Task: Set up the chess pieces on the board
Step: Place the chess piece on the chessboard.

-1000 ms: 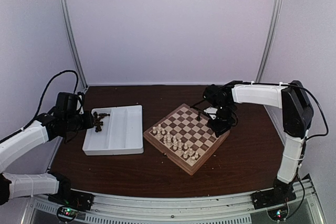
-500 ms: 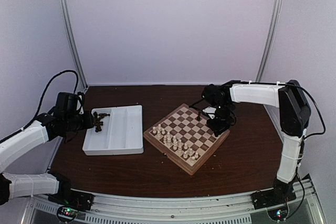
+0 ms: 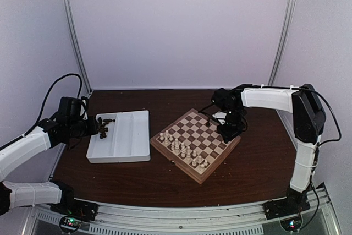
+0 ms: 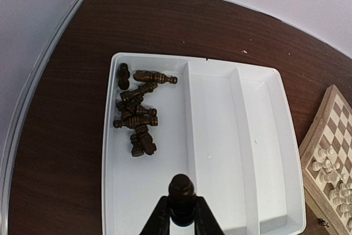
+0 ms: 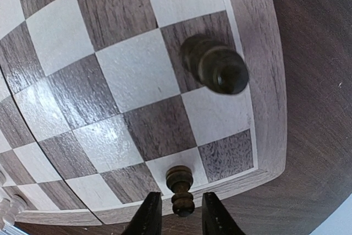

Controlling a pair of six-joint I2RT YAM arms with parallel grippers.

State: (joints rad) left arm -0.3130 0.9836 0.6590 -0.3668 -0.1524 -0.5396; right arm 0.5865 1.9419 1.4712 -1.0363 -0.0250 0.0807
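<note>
Left wrist view: the left gripper point(image 4: 182, 210) pinches a held piece point(image 4: 181, 186) above the tray point(image 4: 264, 136), where a heap point(image 4: 137, 116) of dark pieces lies in the left compartment. In the right wrist view, the right gripper point(image 5: 181, 201) has its fingers slightly apart, either side of a small piece point(image 5: 180, 182) standing at the edge of the board point(image 5: 137, 70), near a taller piece point(image 5: 215, 70). The pieces look light, hard and smooth, and likely to topple, so they are best gripped round the narrow waist from above.

Dark chess pieces point(image 4: 137, 116) lie heaped; two stand on the board point(image 5: 265, 70).
</note>
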